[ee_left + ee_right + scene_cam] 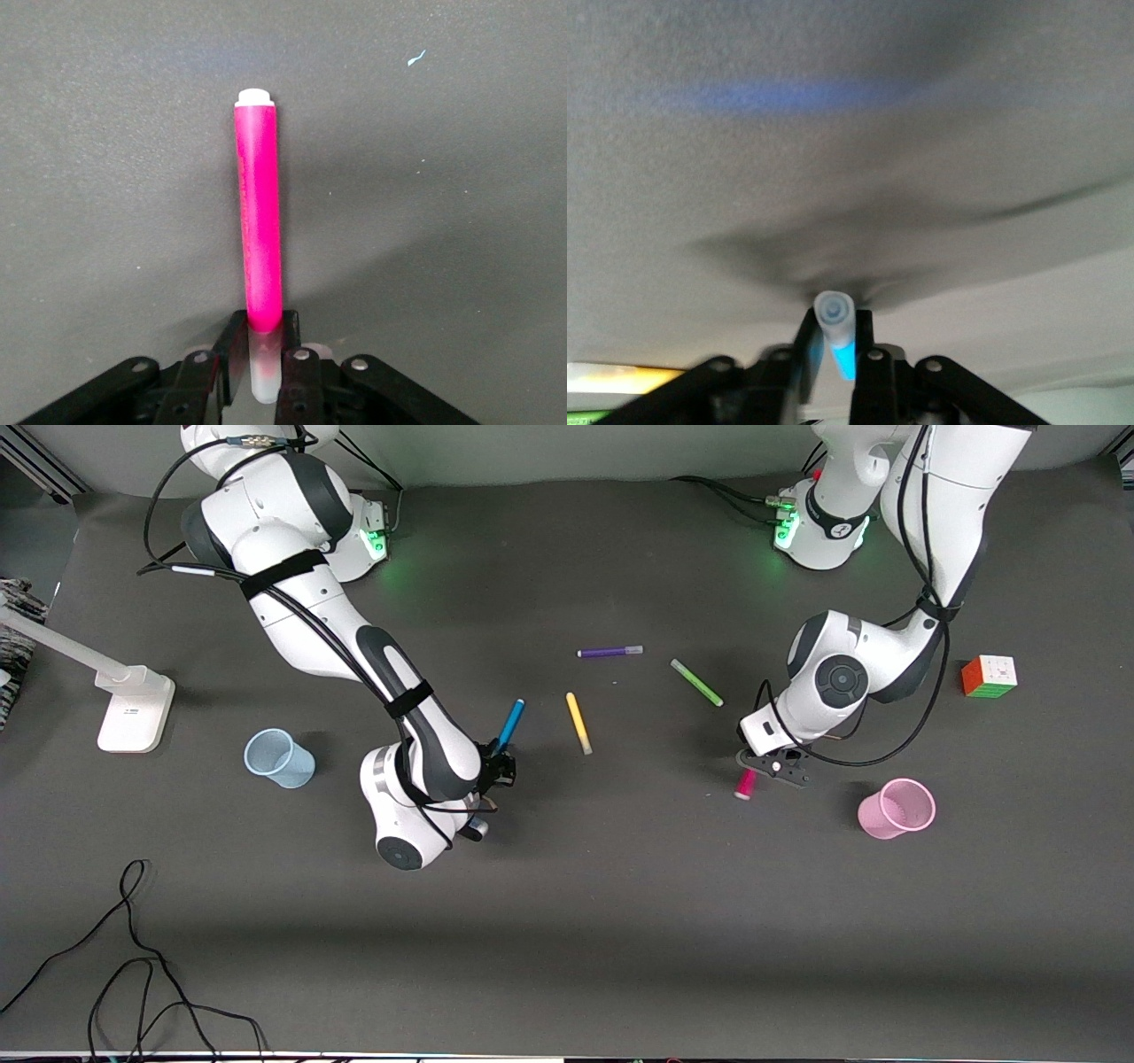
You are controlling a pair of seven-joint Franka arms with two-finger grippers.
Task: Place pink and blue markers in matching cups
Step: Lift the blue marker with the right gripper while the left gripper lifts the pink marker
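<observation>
Both markers are gripped, but neither has reached its cup, so the task looks roughly half done by my reckoning. The right gripper (501,765) is clamped on the blue marker (510,724), which sticks up at a slant out of the fingers; in the right wrist view the marker's pale cap (834,317) sits squeezed between the two black fingers. It hangs over bare table between the light blue cup (279,758) and the yellow marker (578,723), with the cup standing well apart toward the right arm's end. The left gripper (772,765) is closed on the pink marker (746,783), and the left wrist view shows the fingers pinching it at its pale capped end while the pink barrel (258,212) runs away from the camera over the grey mat (whether its free end touches the table I cannot tell). The pink cup (897,808) stands near that gripper, toward the left arm's end and a little nearer the front camera. What remains for each arm, as I judge it, is the carry to its own cup and the drop inside. The purple marker (609,652), green marker (696,683) and the yellow one lie untouched, and a puzzle cube (989,676) sits toward the left arm's end.
</observation>
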